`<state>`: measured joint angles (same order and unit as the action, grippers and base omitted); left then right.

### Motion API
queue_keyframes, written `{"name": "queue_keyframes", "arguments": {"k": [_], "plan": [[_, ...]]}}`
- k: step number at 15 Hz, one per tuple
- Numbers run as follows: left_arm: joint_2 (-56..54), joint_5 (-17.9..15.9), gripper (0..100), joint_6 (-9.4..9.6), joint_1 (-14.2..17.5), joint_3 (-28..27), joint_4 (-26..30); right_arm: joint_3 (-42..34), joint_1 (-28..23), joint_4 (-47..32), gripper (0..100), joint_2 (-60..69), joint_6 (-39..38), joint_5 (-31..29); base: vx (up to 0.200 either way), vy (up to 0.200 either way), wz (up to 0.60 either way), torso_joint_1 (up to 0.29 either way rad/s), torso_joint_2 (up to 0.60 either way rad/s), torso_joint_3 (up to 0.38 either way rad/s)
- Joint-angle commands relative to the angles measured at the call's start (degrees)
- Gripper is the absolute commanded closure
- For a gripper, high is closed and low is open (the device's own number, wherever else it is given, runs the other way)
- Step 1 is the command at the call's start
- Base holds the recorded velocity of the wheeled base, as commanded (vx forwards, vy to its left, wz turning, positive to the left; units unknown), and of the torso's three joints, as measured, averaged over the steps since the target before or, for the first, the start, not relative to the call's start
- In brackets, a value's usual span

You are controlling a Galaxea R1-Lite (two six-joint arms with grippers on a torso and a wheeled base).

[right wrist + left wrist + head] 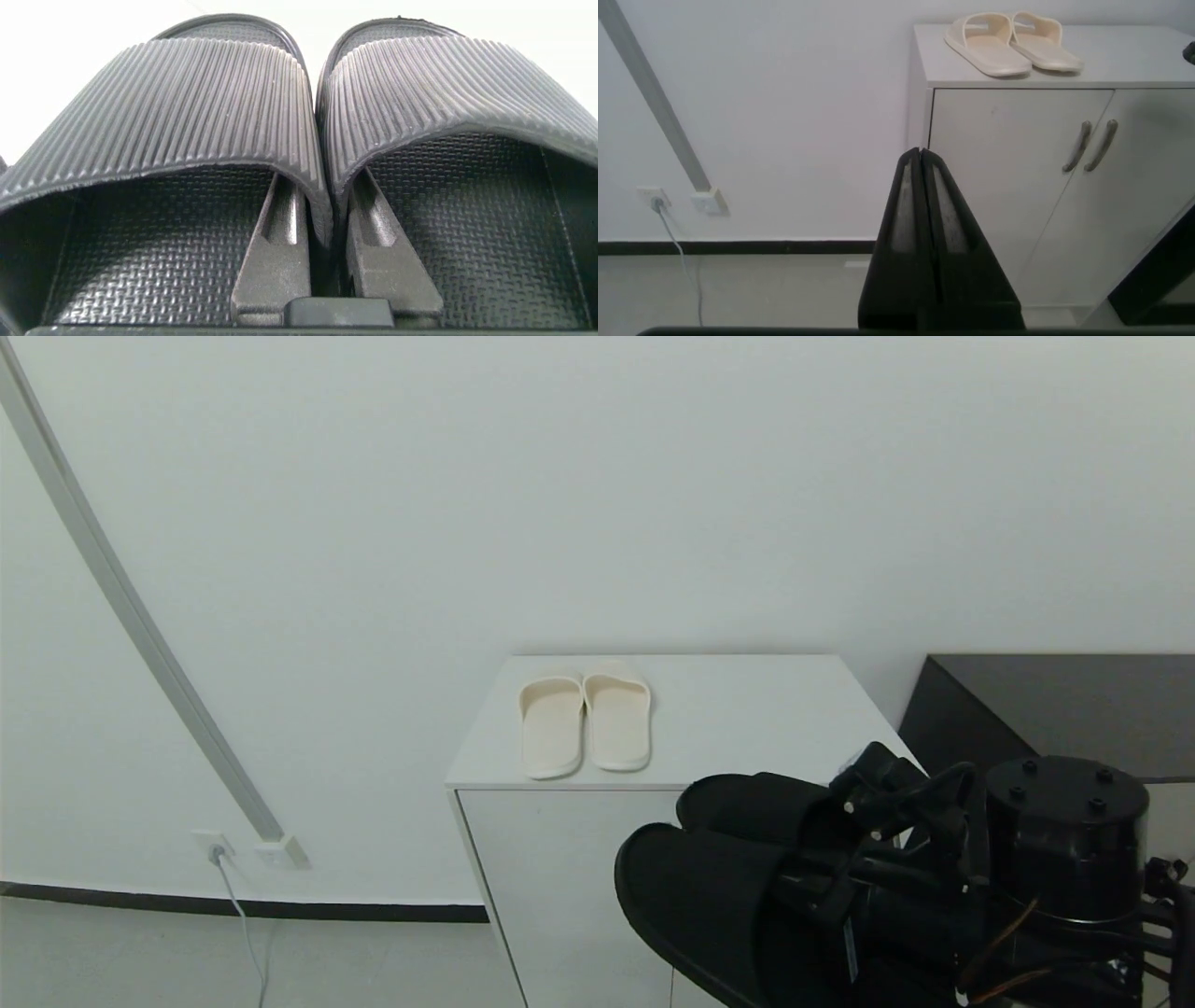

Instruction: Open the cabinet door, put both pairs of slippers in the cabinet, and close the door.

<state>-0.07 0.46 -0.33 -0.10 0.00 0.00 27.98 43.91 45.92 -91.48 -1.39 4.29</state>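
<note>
Your right pincer (pixel 320 191) pinches the black slippers (pixel 719 887) together by their inner walls, one finger inside each. It holds the pair in front of the cabinet (pixel 747 709). The cream slippers (pixel 584 723) lie side by side on the cabinet top. Its doors (pixel 1018 177) are closed. Your left pincer (pixel 921 163) is pressed together, empty, facing the cabinet front.
</note>
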Motion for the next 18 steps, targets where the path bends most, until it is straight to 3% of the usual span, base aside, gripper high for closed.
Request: {"name": "queue_keyframes", "arguments": {"k": [1,15,16,18], "plan": [[0.07,-0.02,100,-0.02,0.01,0.00,-0.09,-0.29,0.21,0.04,100,-0.02,0.07,0.02,0.000,0.000,0.00,0.000,0.00,0.000],[0.07,-0.02,100,-0.02,0.01,0.00,0.00,-1.17,3.29,0.40,100,0.34,0.07,-0.07,0.000,0.000,0.00,-0.023,0.05,0.031],[0.07,-0.11,0,-0.02,0.01,0.00,0.00,-1.17,3.37,0.40,100,0.42,0.07,-0.07,0.000,0.000,0.00,-0.159,0.37,0.198],[0.07,-0.02,0,-0.02,0.01,0.00,0.00,-1.70,3.37,0.31,100,0.86,0.07,-0.07,0.000,0.000,0.00,-0.159,0.38,0.210]]}}
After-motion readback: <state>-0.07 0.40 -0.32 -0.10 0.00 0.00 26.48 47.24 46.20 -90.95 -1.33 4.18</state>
